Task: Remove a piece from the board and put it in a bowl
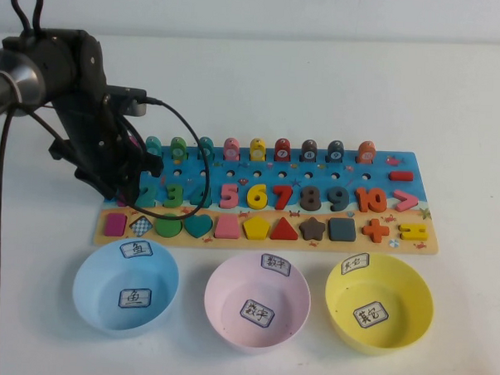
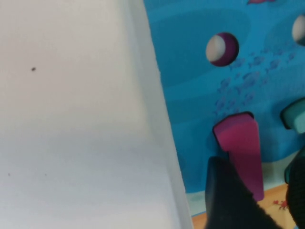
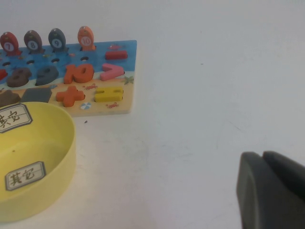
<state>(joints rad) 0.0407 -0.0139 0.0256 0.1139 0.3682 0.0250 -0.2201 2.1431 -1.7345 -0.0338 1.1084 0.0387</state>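
Observation:
The blue wooden board (image 1: 317, 170) lies across the table with its digits, shapes and pegs. My left gripper (image 1: 122, 188) hangs over the board's left end and hides the piece in the high view. In the left wrist view the magenta "1" piece (image 2: 240, 143) sits on the board (image 2: 200, 76) between the jaws of my left gripper (image 2: 262, 195). One dark finger (image 2: 228, 200) touches its side; the other stands a little apart, so the gripper is half open. The pale pink bowl (image 1: 228, 279) stands in front of the board, in the middle. My right gripper (image 3: 271, 191) is shut, raised over bare table.
A light blue bowl (image 1: 89, 268) stands left of the pink one and a yellow bowl (image 1: 416, 286) right of it. A black cable (image 1: 179, 205) loops over the board's left digits. An empty round hole and a teal digit (image 2: 295, 117) are close to the piece.

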